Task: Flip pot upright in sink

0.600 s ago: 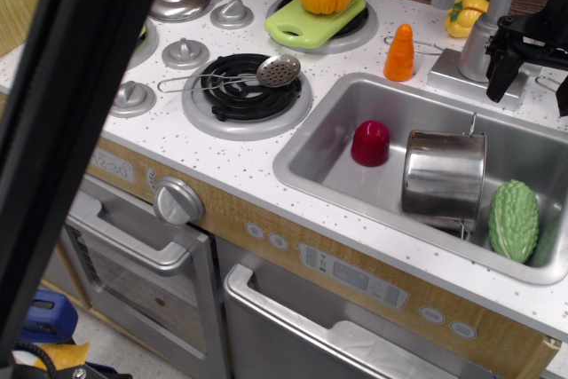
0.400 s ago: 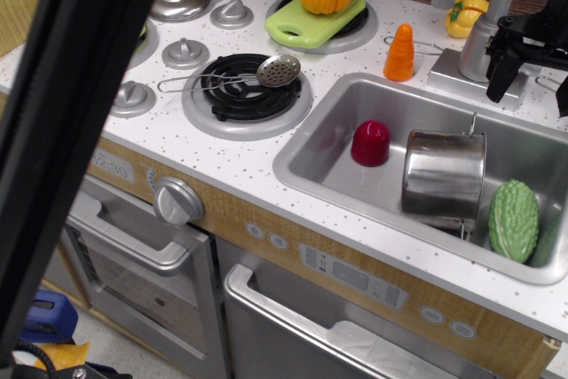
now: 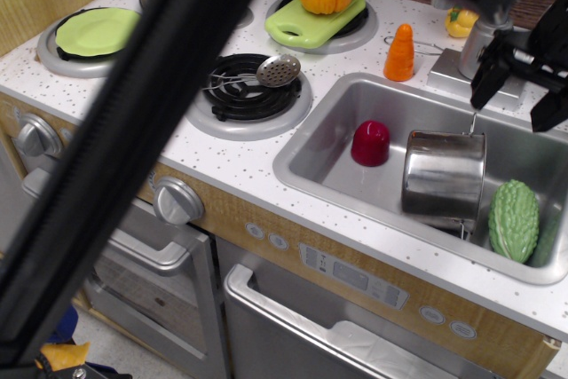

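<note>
The shiny steel pot [image 3: 444, 173] lies tipped over in the grey sink [image 3: 306, 155], right of the middle, with its curved wall towards the camera and its thin wire handle pointing to the back. My black gripper [image 3: 519, 99] hangs above the sink's back right corner, behind and above the pot and apart from it. Its two fingers are spread and hold nothing. My dark arm crosses the picture diagonally from the lower left to the top right and hides part of the stove.
In the sink, a red cup [image 3: 370, 143] stands left of the pot and a green bumpy gourd [image 3: 513, 219] lies to its right. A faucet [image 3: 479, 42] and an orange carrot [image 3: 400, 52] stand behind the sink. A strainer spoon [image 3: 278, 69] rests on a black burner [image 3: 240, 90].
My arm has swung across the picture, now covering the middle and uncovering the left stove with a green plate. The gripper has dropped slightly towards the sink. The pot has not moved.
</note>
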Action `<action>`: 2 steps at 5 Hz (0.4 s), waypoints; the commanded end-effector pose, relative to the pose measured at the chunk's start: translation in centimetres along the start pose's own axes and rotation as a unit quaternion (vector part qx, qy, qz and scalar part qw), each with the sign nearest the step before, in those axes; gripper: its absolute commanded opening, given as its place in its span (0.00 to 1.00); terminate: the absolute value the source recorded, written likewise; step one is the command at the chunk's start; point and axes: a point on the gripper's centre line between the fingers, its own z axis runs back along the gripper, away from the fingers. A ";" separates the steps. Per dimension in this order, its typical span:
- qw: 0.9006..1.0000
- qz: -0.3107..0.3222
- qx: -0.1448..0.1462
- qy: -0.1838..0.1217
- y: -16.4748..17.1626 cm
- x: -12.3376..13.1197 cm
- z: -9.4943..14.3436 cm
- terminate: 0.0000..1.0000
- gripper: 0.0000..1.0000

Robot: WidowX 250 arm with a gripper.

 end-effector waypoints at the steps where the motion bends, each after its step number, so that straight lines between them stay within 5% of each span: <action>1: 0.998 -0.030 0.053 -0.035 -0.3 0.8 2.5 0.00 1.00; 2: 0.996 -0.035 0.077 -0.039 -0.2 0.4 1.4 0.00 1.00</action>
